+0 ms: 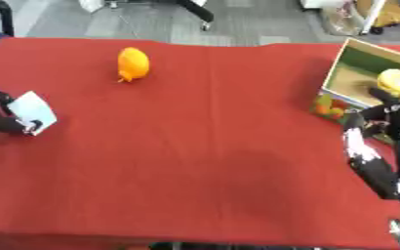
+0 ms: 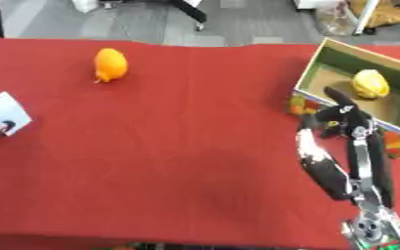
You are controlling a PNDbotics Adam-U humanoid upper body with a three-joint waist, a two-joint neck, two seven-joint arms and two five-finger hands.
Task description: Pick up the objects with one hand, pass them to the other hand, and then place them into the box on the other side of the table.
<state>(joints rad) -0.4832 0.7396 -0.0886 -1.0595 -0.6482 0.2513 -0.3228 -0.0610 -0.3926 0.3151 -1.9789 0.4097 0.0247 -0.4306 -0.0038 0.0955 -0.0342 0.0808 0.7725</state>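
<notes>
The right robot hand [image 2: 336, 114] hangs released at the box [image 2: 393, 107] rim, a yellow object [image 2: 370, 83] lying inside the box; the left robot hand [image 1: 3, 119] grasps a pale blue block [image 1: 32, 111]; an orange object [image 1: 132, 64] sits on the red desk [image 1: 195, 146].

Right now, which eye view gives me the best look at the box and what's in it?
The right eye view: the box sits further inside the picture, showing its near wall, floor and the yellow object inside. In the left eye view the box is cut by the right edge. The right hand shows at its near rim.
</notes>
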